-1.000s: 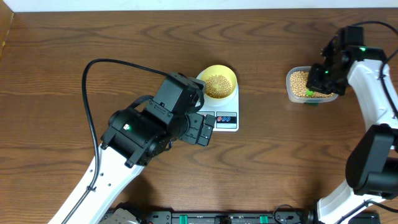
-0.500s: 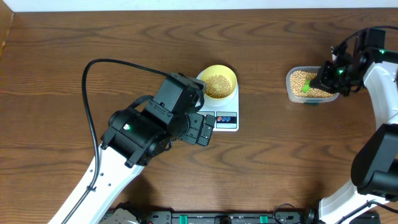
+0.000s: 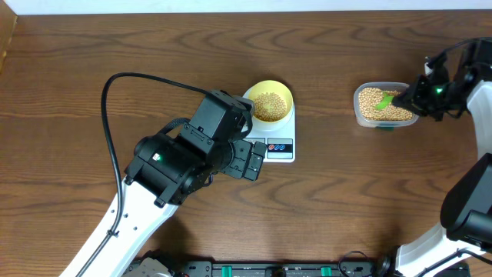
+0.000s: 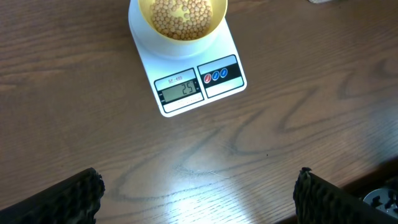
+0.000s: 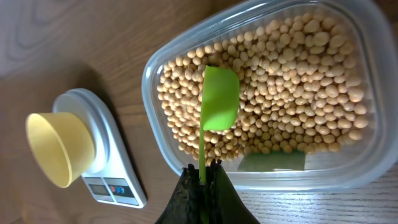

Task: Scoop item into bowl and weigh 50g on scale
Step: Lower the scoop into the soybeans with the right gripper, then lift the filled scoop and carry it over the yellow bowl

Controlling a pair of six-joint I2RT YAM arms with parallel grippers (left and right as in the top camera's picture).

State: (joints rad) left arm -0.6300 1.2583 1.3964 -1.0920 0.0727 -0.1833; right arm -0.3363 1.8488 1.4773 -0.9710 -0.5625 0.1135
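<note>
Closest to me, the left gripper (image 3: 251, 159) hangs over bare table (image 3: 346, 200) just in front of the scale (image 4: 231, 55), its fingers (image 4: 79, 196) spread wide apart at the two corners of its wrist view and holding nothing. The scale is white with rounded corners; its small display (image 4: 180, 91) shows what looks like 25, next to a red button and two blue ones (image 4: 216, 75). On its round platform stands the pale-yellow bowl (image 3: 286, 94), a heap of small tan beans (image 4: 181, 14) covering its bottom. Off to the right, well apart from the scale with open wood between them, lies a clear plastic tub (image 3: 357, 104) holding many more of the same beans (image 5: 298, 74). The right gripper (image 5: 202, 186) is clamped on the thin handle of a green scoop (image 5: 221, 99), whose cup sits over the beans near the middle of the tub; whether it touches them I cannot tell. Beyond bowl and tub a strip of clear wood runs to the table's far edge.
</note>
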